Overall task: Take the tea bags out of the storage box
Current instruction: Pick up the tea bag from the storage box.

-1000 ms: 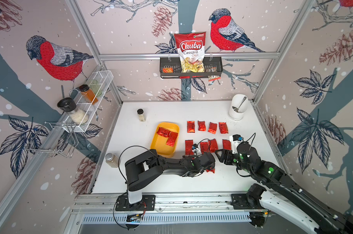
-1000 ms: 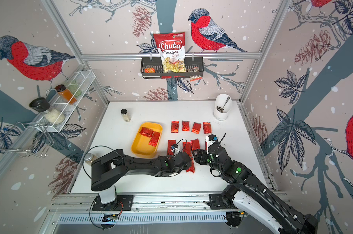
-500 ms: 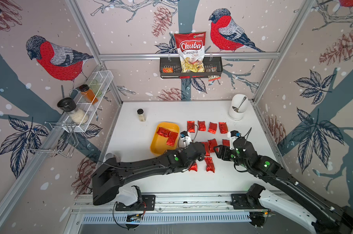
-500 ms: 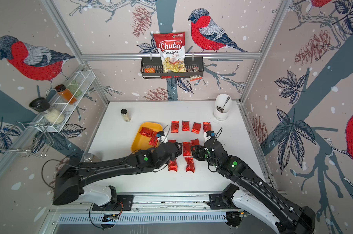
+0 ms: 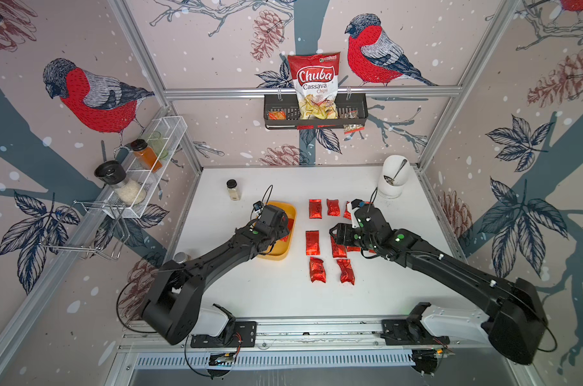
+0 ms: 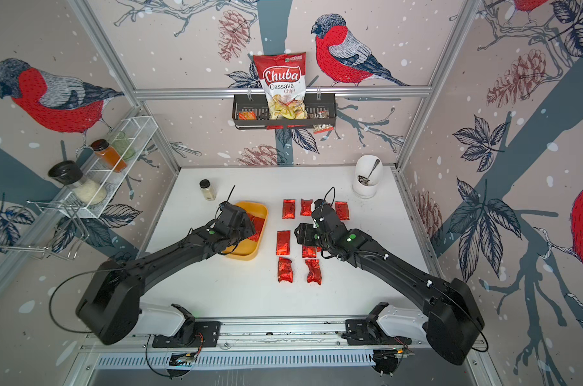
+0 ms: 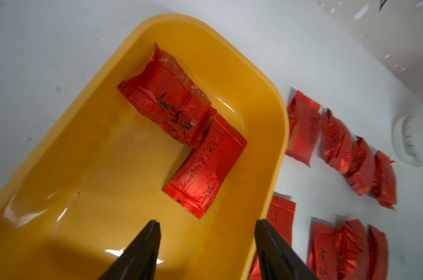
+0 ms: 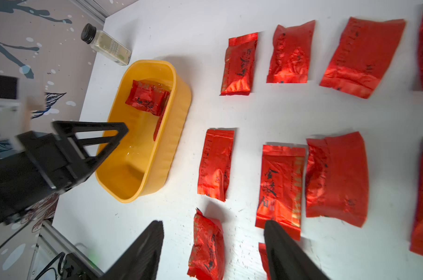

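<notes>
Left wrist view shows the left claw (image 7: 207, 221) spread wide and empty above the yellow storage box (image 7: 84, 169), where two tea bags (image 7: 166, 106) lie touching. Right of the box, other tea bags (image 8: 215, 164) lie in rows on the white surface (image 8: 266, 116). The right claw (image 8: 214, 221) hovers over them, wide apart, holding nothing.

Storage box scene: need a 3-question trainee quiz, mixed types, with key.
1. How many tea bags lie inside the storage box?
2. True or false: the left gripper is shut on a tea bag.
3. The right gripper hovers over: A) the storage box, B) the unloaded tea bags on the table, C) the left gripper.
Key: 1. Two, overlapping. 2. False; its jaws are open and empty. 3. B.
</notes>
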Available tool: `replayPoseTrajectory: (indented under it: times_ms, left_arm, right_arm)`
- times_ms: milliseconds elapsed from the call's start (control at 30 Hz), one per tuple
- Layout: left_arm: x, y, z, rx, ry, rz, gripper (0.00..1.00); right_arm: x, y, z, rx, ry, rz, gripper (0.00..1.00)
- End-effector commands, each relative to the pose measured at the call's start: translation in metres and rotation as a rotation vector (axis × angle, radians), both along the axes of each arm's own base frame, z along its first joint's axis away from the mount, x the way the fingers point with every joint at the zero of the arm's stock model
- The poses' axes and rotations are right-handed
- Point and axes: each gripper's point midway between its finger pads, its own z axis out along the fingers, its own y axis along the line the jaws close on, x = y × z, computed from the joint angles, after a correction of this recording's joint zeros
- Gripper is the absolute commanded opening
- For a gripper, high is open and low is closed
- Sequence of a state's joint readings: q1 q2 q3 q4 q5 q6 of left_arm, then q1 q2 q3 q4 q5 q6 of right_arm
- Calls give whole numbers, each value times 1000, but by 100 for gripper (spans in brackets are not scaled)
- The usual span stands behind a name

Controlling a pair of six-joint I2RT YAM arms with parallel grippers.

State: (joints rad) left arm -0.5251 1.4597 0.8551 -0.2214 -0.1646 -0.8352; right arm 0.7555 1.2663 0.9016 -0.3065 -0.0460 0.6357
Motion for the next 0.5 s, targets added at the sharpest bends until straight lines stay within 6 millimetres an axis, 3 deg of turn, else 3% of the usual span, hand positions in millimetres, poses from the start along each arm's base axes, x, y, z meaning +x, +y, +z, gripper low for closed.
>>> replayPoseTrajectory:
  times_ms: [0,200,300,467]
  left_arm:
    - [7,-7,-22,67,64,-180,64]
    - [18,-5,-60,153,168,-281,61]
    - [26,-8,-66,162,178,-291,58]
    - [28,-6,-73,173,193,-275,38]
  right_arm:
    - [6,17,0,12,-1,65,70]
    - [13,24,-8,-3,16,88,70]
    - [15,24,-13,-7,29,90,70]
    - [17,23,-15,-5,36,86,70]
